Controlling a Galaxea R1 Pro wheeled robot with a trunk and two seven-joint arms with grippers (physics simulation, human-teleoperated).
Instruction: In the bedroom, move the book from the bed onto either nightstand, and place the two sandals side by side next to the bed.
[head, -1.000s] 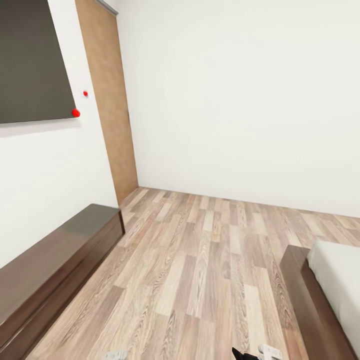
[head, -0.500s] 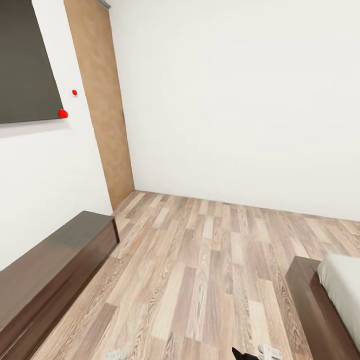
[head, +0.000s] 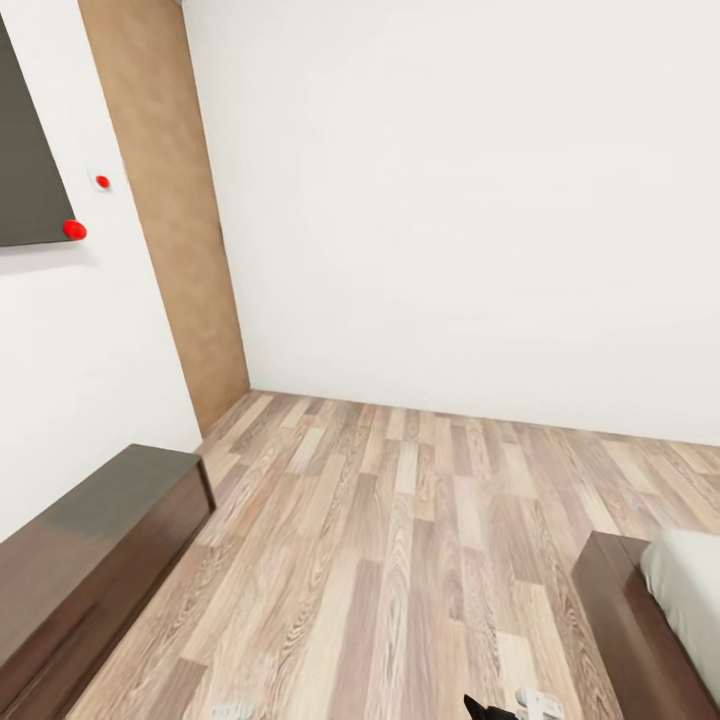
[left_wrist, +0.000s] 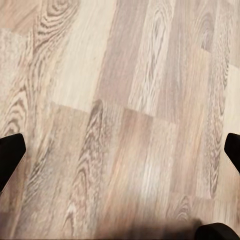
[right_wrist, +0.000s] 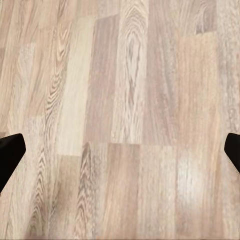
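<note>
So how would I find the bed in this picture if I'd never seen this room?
Start at the wood-plank floor in the head view and follow it to the lower right corner. There sits the bed, a dark brown frame with a pale mattress. The long dark cabinet by the left wall has no mattress.

Bed (head: 655, 610) cut by frame edge (corner only); bench cabinet (head: 90, 560) too.

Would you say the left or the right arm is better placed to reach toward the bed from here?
Probably the right: the bed lies at the robot's right, the long cabinet at its left. Both grippers hang open over bare floor.
</note>
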